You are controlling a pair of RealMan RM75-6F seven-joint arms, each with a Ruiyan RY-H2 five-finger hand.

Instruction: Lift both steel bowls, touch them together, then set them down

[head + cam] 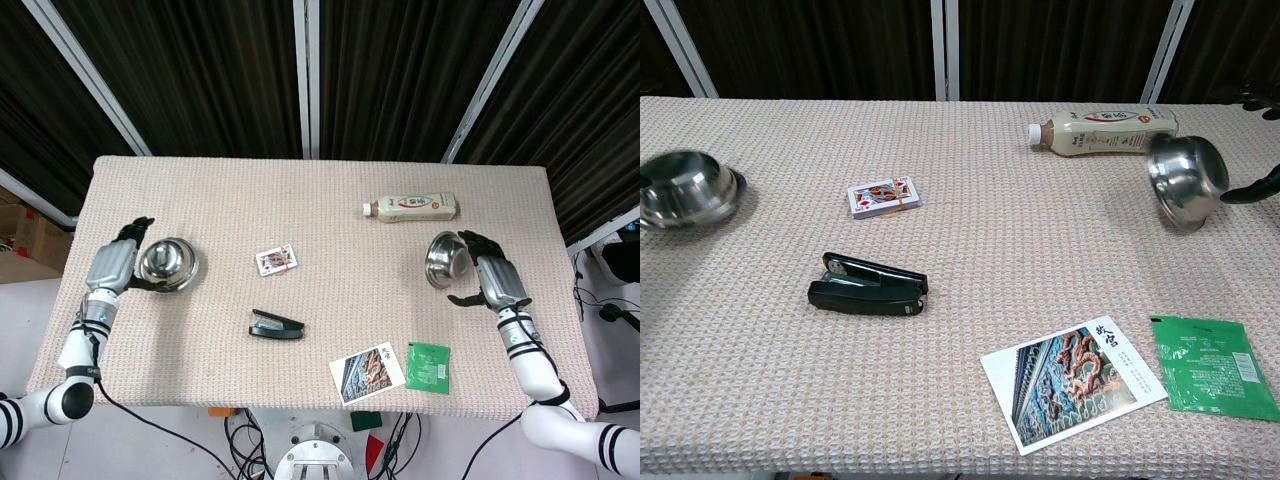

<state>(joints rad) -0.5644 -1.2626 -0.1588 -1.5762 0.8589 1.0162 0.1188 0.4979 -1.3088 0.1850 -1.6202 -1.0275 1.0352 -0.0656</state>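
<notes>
The left bowl [167, 262] is still settling onto the table [320, 200] at its left edge, beside the left hand [112, 266], whose fingers look spread, with the thumb still at the bowl's rim. The right bowl [445, 259] tilts on its side at the right; the right hand [497, 281] is open beside it, and contact cannot be told. In the chest view both hands are mostly cut off.
</notes>
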